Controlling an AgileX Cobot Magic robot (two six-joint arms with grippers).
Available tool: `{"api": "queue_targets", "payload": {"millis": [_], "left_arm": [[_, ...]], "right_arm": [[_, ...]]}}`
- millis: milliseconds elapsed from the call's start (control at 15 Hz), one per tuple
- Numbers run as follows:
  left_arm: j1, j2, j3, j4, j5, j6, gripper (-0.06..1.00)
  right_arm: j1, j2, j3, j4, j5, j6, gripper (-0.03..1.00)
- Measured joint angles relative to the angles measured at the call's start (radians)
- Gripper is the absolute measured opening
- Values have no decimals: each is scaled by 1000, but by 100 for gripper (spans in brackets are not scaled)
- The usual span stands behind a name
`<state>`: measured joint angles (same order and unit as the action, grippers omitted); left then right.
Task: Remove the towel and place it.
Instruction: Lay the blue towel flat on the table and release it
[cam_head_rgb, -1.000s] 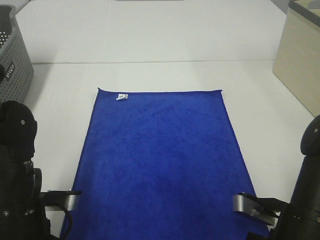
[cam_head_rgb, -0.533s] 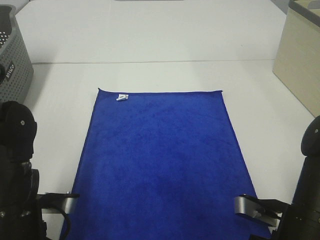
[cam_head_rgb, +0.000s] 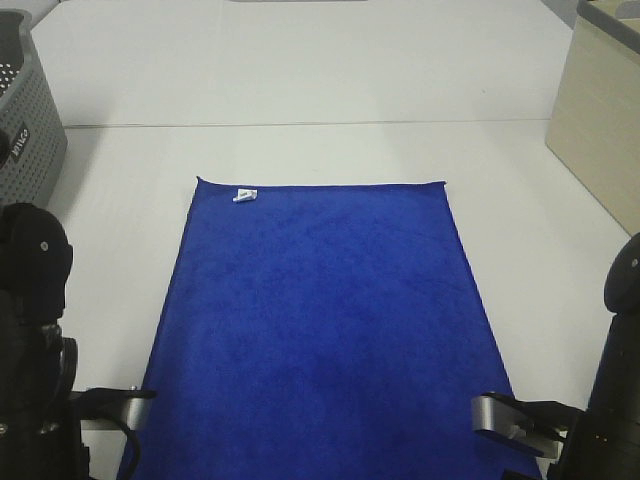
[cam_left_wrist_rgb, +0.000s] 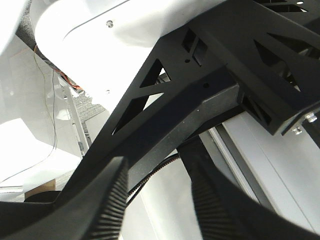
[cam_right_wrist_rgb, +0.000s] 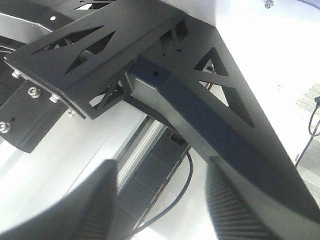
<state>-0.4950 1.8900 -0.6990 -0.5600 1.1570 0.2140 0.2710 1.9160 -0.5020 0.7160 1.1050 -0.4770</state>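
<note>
One flat towel (cam_head_rgb: 320, 330); two released claws: left claw (cam_left_wrist_rgb: 157, 167), right claw (cam_right_wrist_rgb: 161, 172); one basket (cam_head_rgb: 30, 130)

Blue towel (cam_head_rgb: 320, 330) flat, spread on table (cam_head_rgb: 300, 80)

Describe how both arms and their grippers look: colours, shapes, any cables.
Both arms are matte black. The left arm has a rounded joint housing dotted with small screws, and the right arm looks alike. A silver metal block sits at each wrist. The left gripper and right gripper have black fingers with finely ribbed pads. A thin black cable loops beside the left block.
</note>
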Motion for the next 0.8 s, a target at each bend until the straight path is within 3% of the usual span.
{"api": "queue_targets", "payload": {"millis": [200,467,800], "left_arm": [[0,-18,0,-2,6,0,50],[0,-119,-86,-1,45,-4,50],[0,-178,-212,17,49,-11,50]], "right_arm": [[0,0,0,0,10,12,59],[0,-74,-26,-3,57,20,59],[0,-234,-172,-59,71,93,59]]}}
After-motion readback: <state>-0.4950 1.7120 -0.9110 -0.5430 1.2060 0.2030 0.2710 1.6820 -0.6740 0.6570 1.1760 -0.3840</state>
